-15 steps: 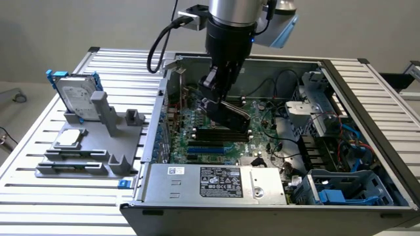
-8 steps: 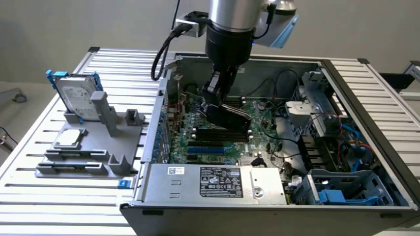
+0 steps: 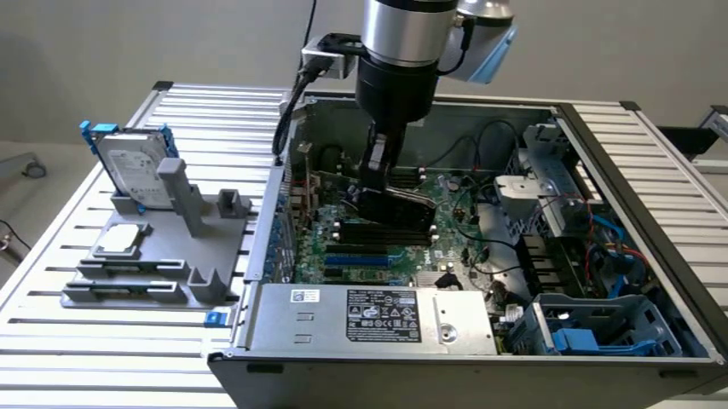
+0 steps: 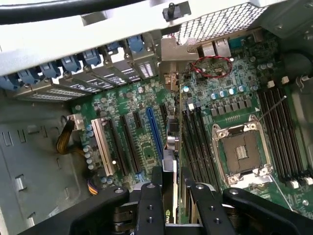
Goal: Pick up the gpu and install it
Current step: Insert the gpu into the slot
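The gpu (image 4: pixel 176 147) stands on edge inside the open computer case (image 3: pixel 637 170), seen edge-on in the wrist view as a thin light grey edge. Its metal end bracket (image 4: pixel 178 51) is short of the case's rear slot openings. My gripper (image 4: pixel 175 198) is shut on the card, one black finger (image 4: pixel 149 205) on each face. The card sits low over the motherboard (image 4: pixel 230 93), between the blue expansion slot (image 4: pixel 154 129) and the black memory slots (image 4: pixel 195 142). I cannot tell whether it is seated. In the exterior view my gripper (image 3: pixel 381 189) reaches down into the case with the gpu (image 3: pixel 398 207) below it.
An open processor socket (image 4: pixel 242 152) lies beside the memory slots. On the exterior view's left, a grey fixture (image 3: pixel 148 273) carries a silver hard drive in a blue frame (image 3: pixel 131 162) and a small processor chip (image 3: pixel 123 240). The power supply (image 3: pixel 376 315), drive cage (image 3: pixel 598 328) and cables crowd the case.
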You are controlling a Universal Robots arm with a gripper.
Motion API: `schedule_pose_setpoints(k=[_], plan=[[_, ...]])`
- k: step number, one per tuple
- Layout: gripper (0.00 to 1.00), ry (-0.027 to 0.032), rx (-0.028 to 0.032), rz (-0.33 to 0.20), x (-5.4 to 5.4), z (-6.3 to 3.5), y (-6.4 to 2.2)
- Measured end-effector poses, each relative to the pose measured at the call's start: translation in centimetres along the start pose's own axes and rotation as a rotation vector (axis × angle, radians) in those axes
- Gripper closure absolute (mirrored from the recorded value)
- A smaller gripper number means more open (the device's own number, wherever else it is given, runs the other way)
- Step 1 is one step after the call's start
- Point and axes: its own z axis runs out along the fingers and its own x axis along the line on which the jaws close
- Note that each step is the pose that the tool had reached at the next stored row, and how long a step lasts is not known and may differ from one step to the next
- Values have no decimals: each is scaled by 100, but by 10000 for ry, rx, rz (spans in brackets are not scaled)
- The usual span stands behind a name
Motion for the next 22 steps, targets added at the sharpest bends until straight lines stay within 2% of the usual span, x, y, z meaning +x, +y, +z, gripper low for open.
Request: schedule_pose_setpoints(k=[15, 22], plan=[[73, 107, 110, -2697, -8, 200, -8], [73, 46, 108, -2794, 26, 291, -13]])
